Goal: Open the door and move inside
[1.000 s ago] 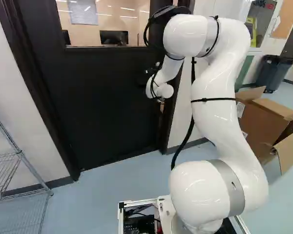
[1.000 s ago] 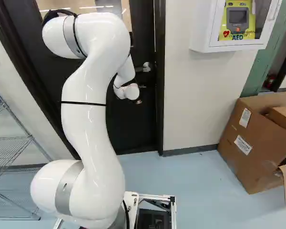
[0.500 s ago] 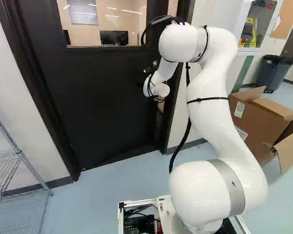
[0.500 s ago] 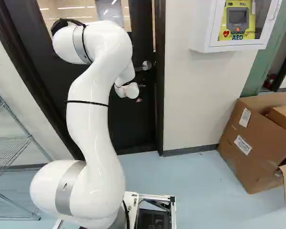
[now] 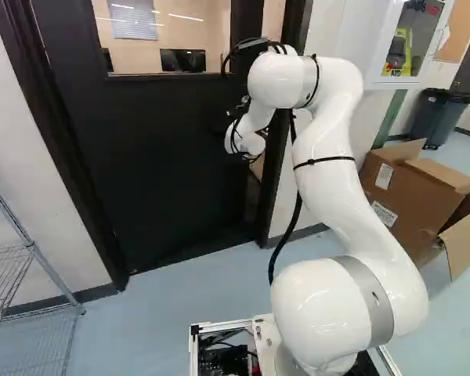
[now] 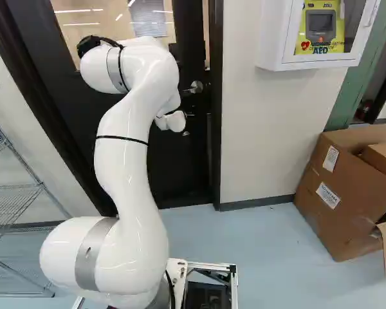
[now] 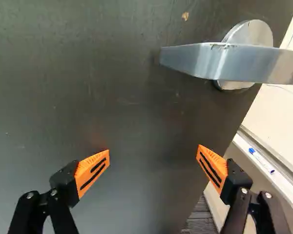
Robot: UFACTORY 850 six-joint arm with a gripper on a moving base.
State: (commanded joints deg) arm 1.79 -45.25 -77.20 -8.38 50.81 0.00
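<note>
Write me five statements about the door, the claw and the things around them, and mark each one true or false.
1. The door stands ajar. True.
2. The claw is closed around the handle. False: the claw is open, and the handle is ahead of it.
3. A marker lies on a ledge past the door's edge. True.
4. The cardboard box is sealed. False: it has open flaps.
5. The door has a window. True.

The flat silvery lever handle [image 7: 205,59] looks like smooth brushed metal, and the dark door panel [image 7: 112,97] matt, faintly scuffed, perhaps painted. The thick white rounded arm [image 5: 329,149] is glossy; the brown open box [image 6: 338,193] is dull cardboard.
</note>
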